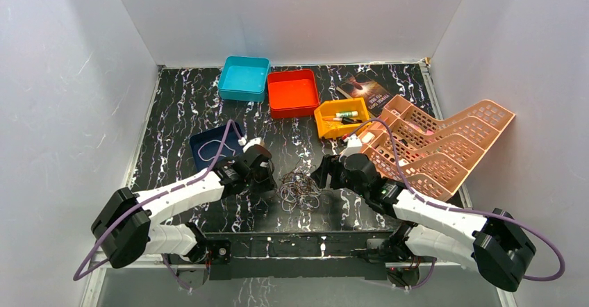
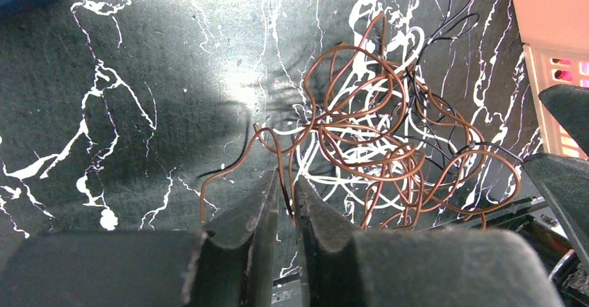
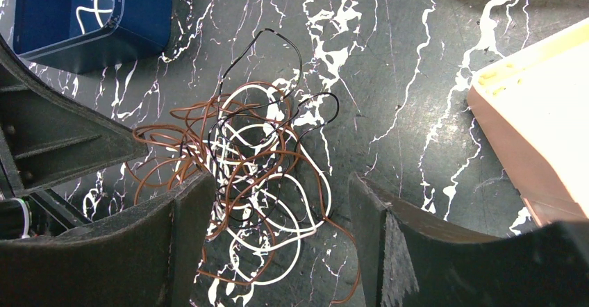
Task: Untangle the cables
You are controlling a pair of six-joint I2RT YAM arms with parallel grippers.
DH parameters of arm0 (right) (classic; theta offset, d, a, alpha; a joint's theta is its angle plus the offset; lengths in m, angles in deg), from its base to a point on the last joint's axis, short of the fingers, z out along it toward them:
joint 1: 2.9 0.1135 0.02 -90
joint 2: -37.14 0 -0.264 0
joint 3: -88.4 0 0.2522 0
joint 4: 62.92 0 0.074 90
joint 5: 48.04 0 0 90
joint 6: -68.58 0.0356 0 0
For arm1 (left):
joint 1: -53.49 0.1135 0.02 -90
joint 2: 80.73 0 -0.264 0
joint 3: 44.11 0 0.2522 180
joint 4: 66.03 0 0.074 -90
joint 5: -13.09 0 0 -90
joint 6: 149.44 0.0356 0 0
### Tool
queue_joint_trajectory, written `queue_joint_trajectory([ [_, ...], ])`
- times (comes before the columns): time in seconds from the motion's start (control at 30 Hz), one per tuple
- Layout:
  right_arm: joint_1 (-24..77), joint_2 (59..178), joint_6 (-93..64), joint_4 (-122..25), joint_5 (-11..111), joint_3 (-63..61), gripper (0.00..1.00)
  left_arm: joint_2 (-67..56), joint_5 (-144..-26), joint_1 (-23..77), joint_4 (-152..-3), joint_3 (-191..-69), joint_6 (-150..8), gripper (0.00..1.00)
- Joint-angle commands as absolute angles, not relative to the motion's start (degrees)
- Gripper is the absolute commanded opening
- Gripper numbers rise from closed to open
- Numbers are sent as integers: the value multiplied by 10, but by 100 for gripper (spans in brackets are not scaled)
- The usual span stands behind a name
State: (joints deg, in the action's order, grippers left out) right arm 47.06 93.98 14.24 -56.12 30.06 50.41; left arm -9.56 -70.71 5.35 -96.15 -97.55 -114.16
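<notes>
The cables [image 1: 300,190] lie in one loose knot of brown, white and black strands on the black marbled counter [image 1: 173,112]. The knot sits between the two arms and close to the counter's near edge, where the arm bases are bolted. White walls [image 1: 69,78] close the counter in on the left, back and right.

A band of bare counter separates the knot from the bins behind it. These are a navy bin [image 1: 205,148] holding a white wire, a teal bin [image 1: 244,78], a red bin [image 1: 293,93] and a yellow bin [image 1: 323,123]. More bare counter runs along the left wall. On the right a tilted pink plastic rack [image 1: 444,140] sits near the right arm, so there is less room on that side.

The left fingers [image 2: 260,210] are drawn almost together, with only a narrow slit between them. One brown strand at the knot's left fringe runs down into that slit, but I cannot tell whether it is clamped. The right fingers [image 3: 191,217] are spread wide over the knot from the other side and hold nothing. One of them overlaps the brown loops in its wrist view, and I cannot tell whether it touches them.
</notes>
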Motion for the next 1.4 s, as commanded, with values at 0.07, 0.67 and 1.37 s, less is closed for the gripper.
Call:
queue_joint_trajectory([
  [0.07, 474, 936, 146, -575, 292, 477, 78, -102, -686, 51, -962, -978, -1122, 3],
  [0.67, 473, 932, 146, -579, 292, 480, 78, -87, -670, 52, -992, -1004, -1088, 22],
  [1.37, 473, 909, 146, -570, 288, 489, 78, -74, -692, 52, -974, -1024, -1078, 0],
])
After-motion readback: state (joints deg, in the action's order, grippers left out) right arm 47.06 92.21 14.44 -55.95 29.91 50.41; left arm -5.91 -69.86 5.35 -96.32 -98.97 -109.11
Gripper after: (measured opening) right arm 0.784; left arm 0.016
